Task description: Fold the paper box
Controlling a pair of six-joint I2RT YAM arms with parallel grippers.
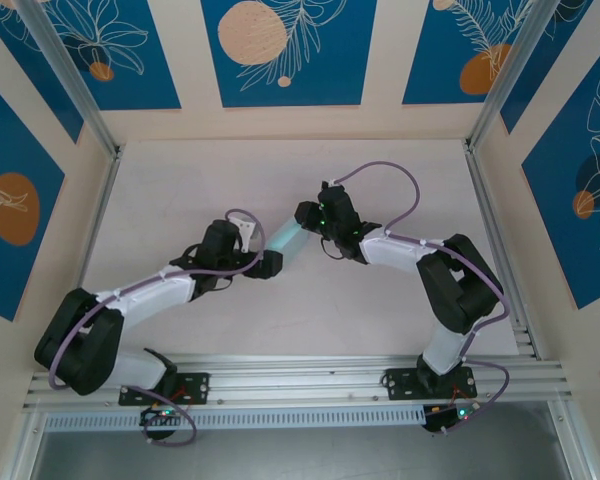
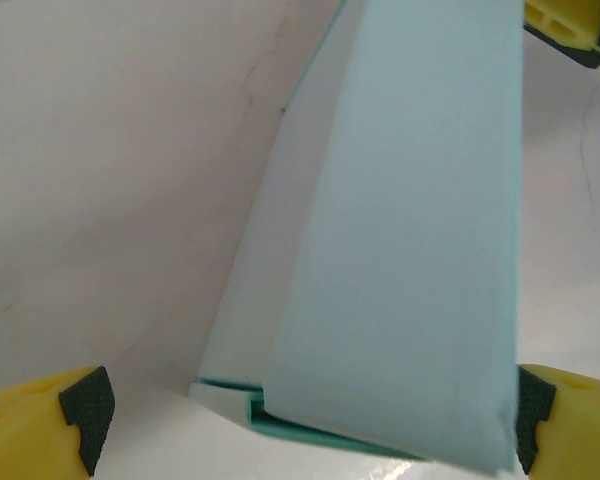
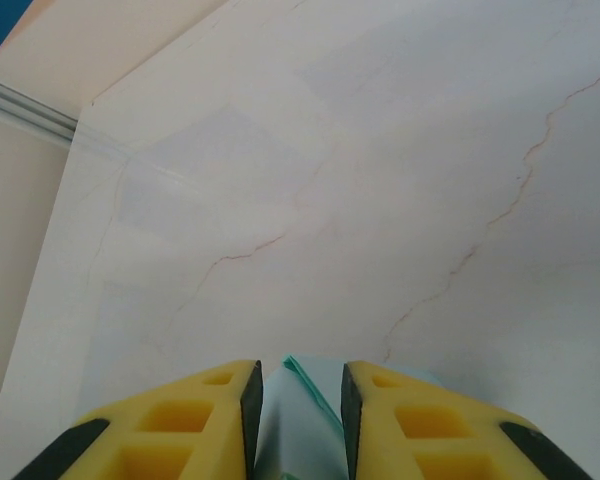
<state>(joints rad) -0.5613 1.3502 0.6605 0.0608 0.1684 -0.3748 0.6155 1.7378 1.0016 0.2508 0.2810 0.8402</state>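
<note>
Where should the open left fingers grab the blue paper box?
Probably take the paper box by its free end, coming in lengthwise from the left. It is long and slim, the right fingers pinch its other end, and the open left fingers stand either side of this end.

Only one end of the paper box [image 3: 300, 445] between fingers of the right tool [image 3: 298, 400].

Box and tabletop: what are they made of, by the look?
Paper box: thin card, pale blue, matte; layered cut edges and a crisp fold show at its near end. Table: smooth whitish top with faint brown veins, marble-look; laminate or stone, can't tell.
</note>
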